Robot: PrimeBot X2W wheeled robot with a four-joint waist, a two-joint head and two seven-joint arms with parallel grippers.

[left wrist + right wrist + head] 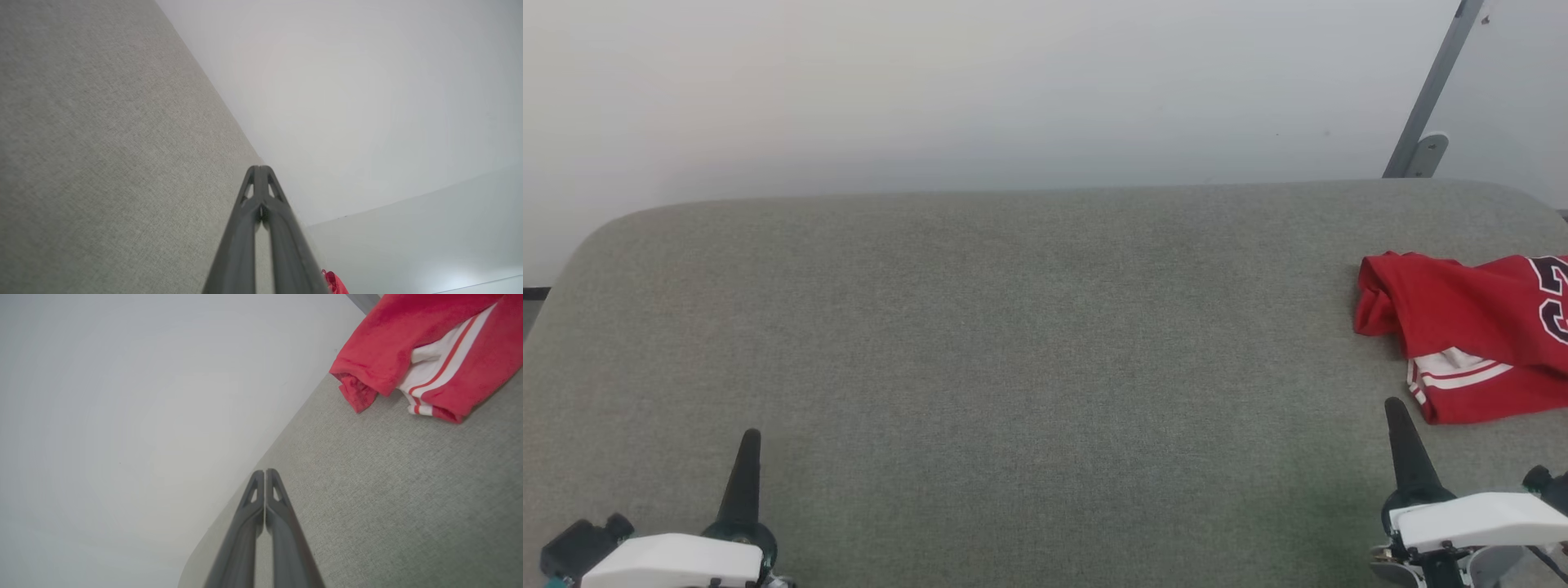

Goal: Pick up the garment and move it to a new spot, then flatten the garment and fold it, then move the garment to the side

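Both grippers sit closest to the lens, fingers pinched fully together with nothing in them: left gripper (pixel 749 439) at 7 o'clock, right gripper (pixel 1395 407) at 5 o'clock. Red garment (pixel 1462 318) is bunched up at 3 o'clock on the grey fabric surface (pixel 1013 327). It's cut off at the view's edge, part of a dark number showing, near the right gripper's tips but not touching. Pale wall (pixel 931 82) behind, metal strut (pixel 1433 90) at 1 o'clock.

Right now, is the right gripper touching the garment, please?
Apart. The right wrist view shows a stretch of bare grey surface between the right gripper and the garment.
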